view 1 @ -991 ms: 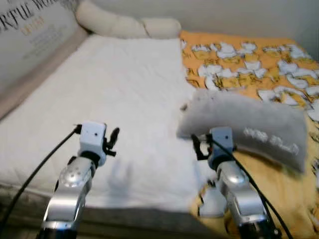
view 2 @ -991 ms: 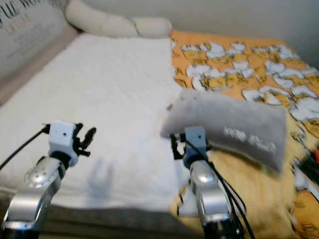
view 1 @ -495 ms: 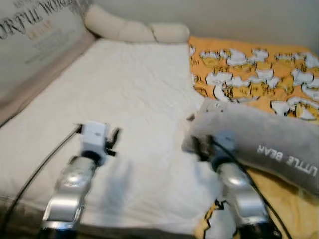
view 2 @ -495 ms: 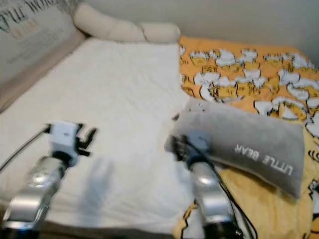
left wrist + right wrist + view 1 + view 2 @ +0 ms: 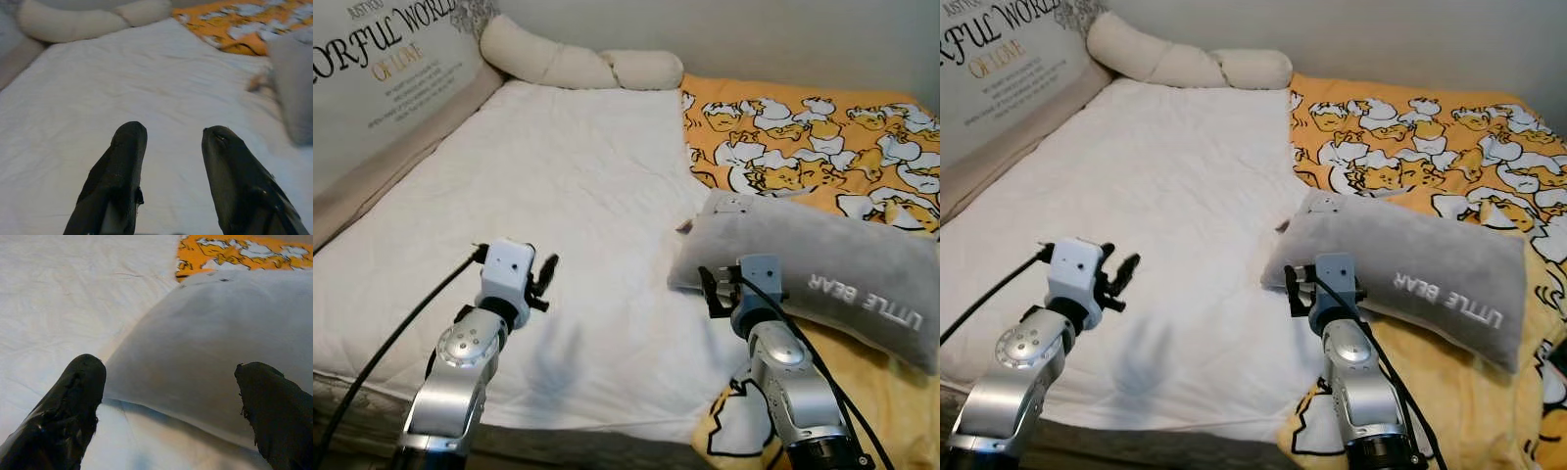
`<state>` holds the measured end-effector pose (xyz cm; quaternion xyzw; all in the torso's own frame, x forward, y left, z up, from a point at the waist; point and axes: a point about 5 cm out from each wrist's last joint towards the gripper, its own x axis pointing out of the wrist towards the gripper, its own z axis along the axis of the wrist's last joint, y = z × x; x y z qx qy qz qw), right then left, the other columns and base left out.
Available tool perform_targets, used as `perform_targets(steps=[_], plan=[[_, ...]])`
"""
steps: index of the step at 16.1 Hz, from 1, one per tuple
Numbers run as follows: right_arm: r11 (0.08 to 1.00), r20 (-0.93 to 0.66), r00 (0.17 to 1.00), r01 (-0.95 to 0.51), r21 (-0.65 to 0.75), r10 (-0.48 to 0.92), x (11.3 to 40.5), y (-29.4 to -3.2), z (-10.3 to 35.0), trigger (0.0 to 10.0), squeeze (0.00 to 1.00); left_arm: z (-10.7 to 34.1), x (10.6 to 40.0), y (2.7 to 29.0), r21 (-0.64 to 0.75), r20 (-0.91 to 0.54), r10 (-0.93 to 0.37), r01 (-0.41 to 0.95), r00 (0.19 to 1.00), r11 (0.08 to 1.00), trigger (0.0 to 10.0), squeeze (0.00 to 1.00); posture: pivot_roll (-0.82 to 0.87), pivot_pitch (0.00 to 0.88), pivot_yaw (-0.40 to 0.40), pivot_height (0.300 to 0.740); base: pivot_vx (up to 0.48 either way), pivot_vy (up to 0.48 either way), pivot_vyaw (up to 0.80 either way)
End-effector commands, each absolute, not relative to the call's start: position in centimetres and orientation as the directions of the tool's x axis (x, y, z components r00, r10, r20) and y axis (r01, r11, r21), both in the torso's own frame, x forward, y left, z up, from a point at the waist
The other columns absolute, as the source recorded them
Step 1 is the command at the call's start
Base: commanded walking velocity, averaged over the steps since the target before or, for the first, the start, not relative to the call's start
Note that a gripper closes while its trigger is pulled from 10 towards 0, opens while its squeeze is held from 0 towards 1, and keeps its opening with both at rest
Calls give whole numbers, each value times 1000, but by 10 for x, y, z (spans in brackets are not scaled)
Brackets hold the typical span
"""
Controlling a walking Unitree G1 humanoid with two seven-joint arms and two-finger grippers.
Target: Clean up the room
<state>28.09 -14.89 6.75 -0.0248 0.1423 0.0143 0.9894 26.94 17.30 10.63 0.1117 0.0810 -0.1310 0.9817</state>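
Progress: looking early; grey pillow (image 5: pixel 822 284) lying crooked across the seam between the white sheet (image 5: pixel 538 196) and the orange duck-print blanket (image 5: pixel 803 137), not yet lifted or squared up.

Done so far: judging from the bed, white sheet lying flat and bare; cream bolster (image 5: pixel 573 64) sitting along the head end at 12 o'clock.

Left to do: probably carrying the grey pillow up toward 12 o'clock beside the bolster, then straightening the blanket, bunched and hanging over the near edge at about 5 o'clock.

Task thing: grey pillow resting at 3 o'clock of the bed's middle, lettered end pointing toward 4 o'clock, near corner just ahead of the right arm.

Right gripper (image 5: pixel 171 396): spread wide, fingers (image 5: pixel 73 396) straddling the pillow's near edge, holding nothing; whether touching the fabric, too close to call.

Left gripper (image 5: pixel 171 161): parted moderately, hovering over bare sheet at 8 o'clock, pinching nothing, well apart from the pillow.

Next move calling for: closing the right fingers on the pillow's corner deep enough for soft stuffing not to slip out.
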Motion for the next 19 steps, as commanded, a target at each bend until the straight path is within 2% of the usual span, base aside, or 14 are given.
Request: perform_targets(steps=[1,2,4,6,11,13,19], plan=[[1000,-280,960,2,-23,-8,280,-155,70,10000,1000,110,269,169,216,-183,-267,303,946,928,10000,0,137,0,3,740,0,0,0],[993,-365,929,97,72,-64,276,-166,61,10000,1000,111,266,168,213,-183,-281,317,942,924,10000,0,138,0,0,740,0,0,0],[977,-405,909,166,132,-100,272,-172,55,10000,1000,111,264,168,212,-187,-292,329,938,920,10000,0,141,0,-1,740,0,0,0],[928,-434,888,279,248,-151,270,-181,51,10000,1000,111,263,170,223,-195,-305,345,932,912,10000,0,146,0,-2,740,0,0,0],[739,-398,879,449,502,-264,276,-191,59,10000,1000,115,258,173,217,-192,-373,410,908,886,10000,0,150,0,1,740,0,0,0],[625,-409,854,516,585,-322,273,-196,57,10000,1000,117,259,172,217,-194,-400,437,896,873,10000,0,148,0,6,740,0,0,0],[477,-471,858,507,718,-203,294,-184,39,10000,1000,119,269,184,304,-237,-442,498,865,812,10000,0,137,0,24,740,0,0,0]])
